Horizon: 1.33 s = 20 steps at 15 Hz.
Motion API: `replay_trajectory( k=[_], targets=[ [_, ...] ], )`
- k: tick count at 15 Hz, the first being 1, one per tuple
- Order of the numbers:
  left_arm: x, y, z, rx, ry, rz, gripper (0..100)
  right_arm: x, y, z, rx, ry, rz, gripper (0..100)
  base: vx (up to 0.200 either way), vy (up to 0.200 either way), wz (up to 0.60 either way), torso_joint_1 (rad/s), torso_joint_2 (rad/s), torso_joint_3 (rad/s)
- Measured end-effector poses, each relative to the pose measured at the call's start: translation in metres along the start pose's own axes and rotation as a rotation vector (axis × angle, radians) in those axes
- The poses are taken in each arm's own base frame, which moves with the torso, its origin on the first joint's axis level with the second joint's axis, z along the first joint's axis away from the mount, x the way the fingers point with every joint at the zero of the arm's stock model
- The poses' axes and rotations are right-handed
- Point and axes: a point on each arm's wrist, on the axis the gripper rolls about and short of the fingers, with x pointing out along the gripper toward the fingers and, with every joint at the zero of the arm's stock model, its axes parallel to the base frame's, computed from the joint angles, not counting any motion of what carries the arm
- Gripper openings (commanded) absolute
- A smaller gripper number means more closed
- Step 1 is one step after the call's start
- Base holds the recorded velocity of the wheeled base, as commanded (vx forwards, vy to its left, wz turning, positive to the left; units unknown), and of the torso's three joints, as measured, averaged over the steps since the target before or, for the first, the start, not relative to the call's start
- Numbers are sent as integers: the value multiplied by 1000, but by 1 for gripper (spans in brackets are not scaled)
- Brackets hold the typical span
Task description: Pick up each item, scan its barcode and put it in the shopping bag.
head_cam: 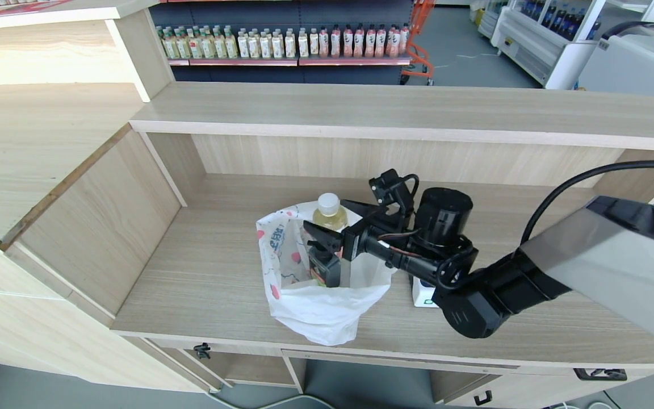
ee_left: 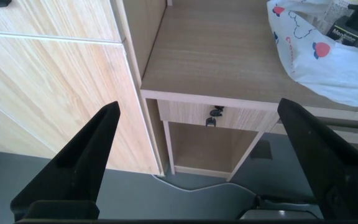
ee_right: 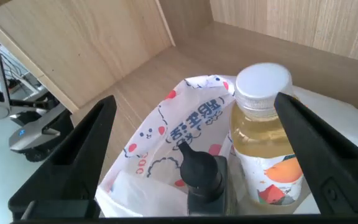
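The right gripper (head_cam: pixel 327 218) is set wide, its jaws spread with nothing clamped between them. It hangs directly over the mouth of the shopping bag (head_cam: pixel 315 309), a white plastic bag with red and blue print that stands on the wooden counter (head_cam: pixel 202 272). A clear bottle (ee_right: pixel 266 143) of yellow drink with a white cap stands upright in the bag, below the right gripper and between its two fingers (ee_right: pixel 319 155). The bottle lies much closer to one finger than to the other; whether it touches that finger cannot be told. A black pump bottle (ee_right: pixel 201 174) stands just beside the clear bottle, also inside the bag and under the gap between the jaws. Behind the right gripper, near the wrist and partly hidden by the arm, a small white box (head_cam: pixel 421 293) rests on the counter. The left gripper (ee_left: pixel 199 106) is also set wide and holds nothing. It sits off the near edge of the counter, and faces the drawer (ee_left: pixel 215 117) under the counter's edge. The shopping bag lies ahead of the left gripper, on the counter and off to one side, well apart from it.
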Motion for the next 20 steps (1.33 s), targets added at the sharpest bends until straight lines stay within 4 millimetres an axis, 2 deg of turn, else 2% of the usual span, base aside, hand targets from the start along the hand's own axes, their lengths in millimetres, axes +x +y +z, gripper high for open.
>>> replay_trajectory(
  k=[3,5,7,10,13,16,20],
  targets=[
    [0,0,0,0,0,0,100,-17,3,36,20,-20,-17,100,0,0,0,0,0,0],
    [0,0,0,0,0,0,100,-41,5,56,23,-23,-57,100,0,0,0,0,0,0],
    [0,0,0,-4,0,1,100,-72,-2,66,19,1,-127,100,0,0,0,0,0,0],
    [0,0,0,-6,0,1,100,-131,-29,75,-27,92,-327,100,0,0,0,0,0,0],
    [0,0,0,-6,0,1,100,-181,-37,88,-61,170,-490,100,0,0,0,0,0,0],
    [0,0,0,-6,0,1,100,-222,-29,97,-98,217,-606,100,0,0,0,0,0,0],
    [0,0,0,-6,0,1,100,-282,2,80,-117,275,-737,100,0,0,0,0,0,0]
  ],
)
